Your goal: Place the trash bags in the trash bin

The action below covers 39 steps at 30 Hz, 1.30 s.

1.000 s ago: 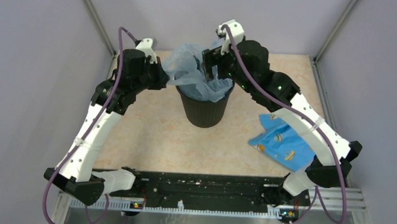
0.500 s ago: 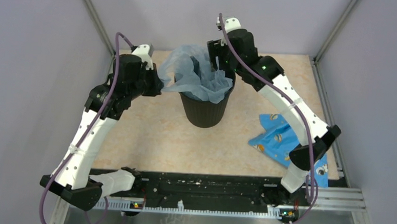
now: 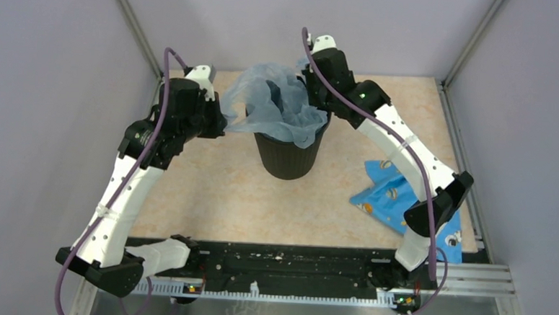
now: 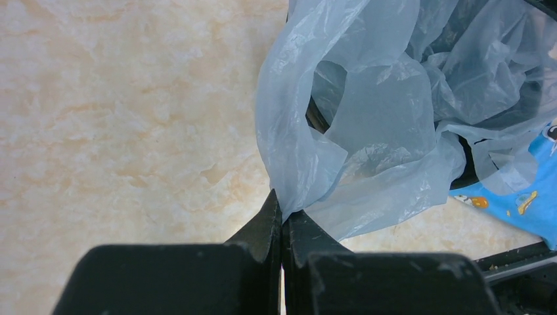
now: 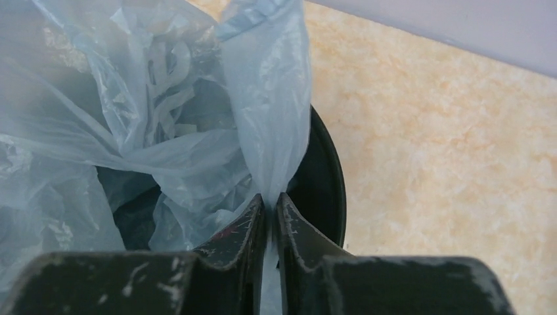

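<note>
A pale grey-blue trash bag bulges out of the round black trash bin at the table's far middle. My left gripper hangs left of the bin, shut on the bag's left edge, which is stretched out over the rim. In the left wrist view the gripper pinches a fold of film between its tips. My right gripper is over the bin's far right rim, shut on a strip of the bag. In the right wrist view the gripper clamps that film just inside the bin's rim.
A blue printed cloth lies flat on the table to the right of the bin, partly under the right arm; its corner shows in the left wrist view. Grey walls and metal posts close in the table at the back and sides.
My right gripper moved down to the bin's far rim and closed on the bag's film. The left gripper kept its grip and shifted slightly left, stretching the bag.
</note>
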### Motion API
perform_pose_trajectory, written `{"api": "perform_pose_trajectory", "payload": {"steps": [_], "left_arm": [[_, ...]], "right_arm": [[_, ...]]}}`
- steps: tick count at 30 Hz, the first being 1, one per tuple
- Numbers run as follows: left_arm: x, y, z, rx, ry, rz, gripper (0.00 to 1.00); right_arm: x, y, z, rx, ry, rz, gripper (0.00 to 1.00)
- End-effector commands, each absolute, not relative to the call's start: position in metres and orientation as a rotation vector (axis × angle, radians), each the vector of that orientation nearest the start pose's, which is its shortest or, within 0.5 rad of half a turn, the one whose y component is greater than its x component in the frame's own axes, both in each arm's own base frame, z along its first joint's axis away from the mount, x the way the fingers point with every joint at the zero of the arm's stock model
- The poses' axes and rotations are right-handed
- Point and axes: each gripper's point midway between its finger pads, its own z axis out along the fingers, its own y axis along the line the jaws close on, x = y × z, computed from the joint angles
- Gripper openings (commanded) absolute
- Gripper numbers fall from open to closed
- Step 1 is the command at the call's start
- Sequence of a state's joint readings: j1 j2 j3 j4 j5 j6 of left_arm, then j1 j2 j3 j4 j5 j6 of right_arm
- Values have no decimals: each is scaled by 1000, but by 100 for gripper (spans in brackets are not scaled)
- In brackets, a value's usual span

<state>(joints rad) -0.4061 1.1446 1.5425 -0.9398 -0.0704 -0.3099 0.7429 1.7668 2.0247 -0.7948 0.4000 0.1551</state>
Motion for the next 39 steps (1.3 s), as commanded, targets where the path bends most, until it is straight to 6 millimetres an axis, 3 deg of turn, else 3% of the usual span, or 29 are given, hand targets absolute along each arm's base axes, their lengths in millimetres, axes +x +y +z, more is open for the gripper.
{"api": "perform_pose_trajectory", "payload": {"steps": [1, 2, 6, 10, 17, 27, 30, 33, 39], "left_arm": [[280, -114, 346, 67, 2106, -319, 0], [280, -113, 344, 66, 2112, -311, 0], [278, -104, 332, 47, 2143, -253, 0], [273, -105, 311, 44, 2198, -254, 0], [270, -109, 268, 23, 2296, -261, 0], [273, -119, 207, -27, 2408, -303, 0], [274, -125, 204, -30, 2401, -347, 0], [276, -129, 206, -22, 2389, -373, 0], [277, -127, 211, -9, 2381, -368, 0]], "right_arm": [[376, 252, 385, -260, 1939, 170, 4], [374, 249, 388, -248, 1938, 165, 0], [363, 228, 393, -196, 1943, 138, 0], [348, 212, 385, -160, 1964, 166, 0], [339, 184, 341, -76, 2036, 231, 0], [349, 173, 292, -24, 2101, 253, 0], [349, 175, 283, -25, 2120, 262, 0], [346, 177, 287, -30, 2111, 284, 0], [343, 157, 294, 0, 2101, 196, 0]]}}
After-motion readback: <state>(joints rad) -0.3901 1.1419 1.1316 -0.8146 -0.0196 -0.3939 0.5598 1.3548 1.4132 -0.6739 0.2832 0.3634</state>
